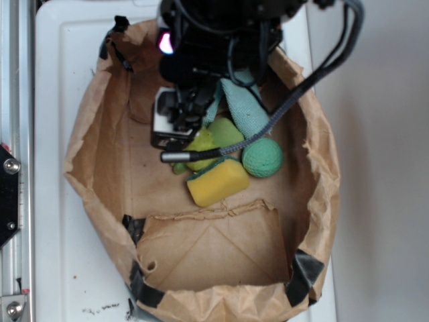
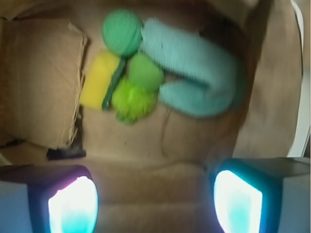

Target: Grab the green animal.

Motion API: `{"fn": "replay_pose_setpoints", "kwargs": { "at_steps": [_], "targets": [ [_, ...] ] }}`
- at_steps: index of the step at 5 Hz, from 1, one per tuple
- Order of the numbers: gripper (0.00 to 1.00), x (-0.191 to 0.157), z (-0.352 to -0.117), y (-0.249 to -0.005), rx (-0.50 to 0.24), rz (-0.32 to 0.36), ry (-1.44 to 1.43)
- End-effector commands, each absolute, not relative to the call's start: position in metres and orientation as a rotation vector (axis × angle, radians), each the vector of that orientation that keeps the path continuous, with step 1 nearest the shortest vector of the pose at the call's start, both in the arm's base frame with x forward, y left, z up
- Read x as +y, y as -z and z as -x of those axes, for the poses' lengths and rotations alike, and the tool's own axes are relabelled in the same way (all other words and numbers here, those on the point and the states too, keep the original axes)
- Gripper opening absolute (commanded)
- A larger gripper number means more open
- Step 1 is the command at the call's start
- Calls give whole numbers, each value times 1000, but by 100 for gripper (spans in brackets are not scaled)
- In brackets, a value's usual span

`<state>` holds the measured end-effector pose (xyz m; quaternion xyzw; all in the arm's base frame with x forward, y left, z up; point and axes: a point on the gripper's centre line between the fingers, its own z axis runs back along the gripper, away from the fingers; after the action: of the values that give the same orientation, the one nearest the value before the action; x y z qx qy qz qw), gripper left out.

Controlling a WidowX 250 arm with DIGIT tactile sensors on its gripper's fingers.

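Observation:
The green animal (image 1: 203,143) lies on the floor of a brown paper bag (image 1: 86,157), with its fuzzy lime part beside a smooth pale-green lump. In the wrist view the green animal (image 2: 133,97) sits ahead of the fingers, left of centre. My gripper (image 1: 188,115) hangs over the bag's far half, just above and behind the toy. In the wrist view the gripper (image 2: 155,204) is open, its two glowing fingertips (image 2: 73,206) wide apart with only the bag floor between them.
A teal-green textured ball (image 1: 262,156) (image 2: 122,26), a yellow sponge with a green layer (image 1: 218,182) (image 2: 98,79) and a folded teal cloth (image 1: 244,107) (image 2: 194,73) crowd the toy. The bag stands on a white tray (image 1: 53,255) beside a metal rail (image 1: 13,134).

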<state>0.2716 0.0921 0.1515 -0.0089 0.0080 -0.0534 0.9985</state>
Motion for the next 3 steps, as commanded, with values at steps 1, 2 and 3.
{"fn": "replay_pose_setpoints", "kwargs": {
  "at_steps": [1, 2, 3],
  "targets": [
    [100, 64, -284, -148, -84, -55, 263],
    [100, 43, -246, -145, -108, 16, 260],
    [100, 29, -250, -134, -133, 59, 247]
  ]
}}
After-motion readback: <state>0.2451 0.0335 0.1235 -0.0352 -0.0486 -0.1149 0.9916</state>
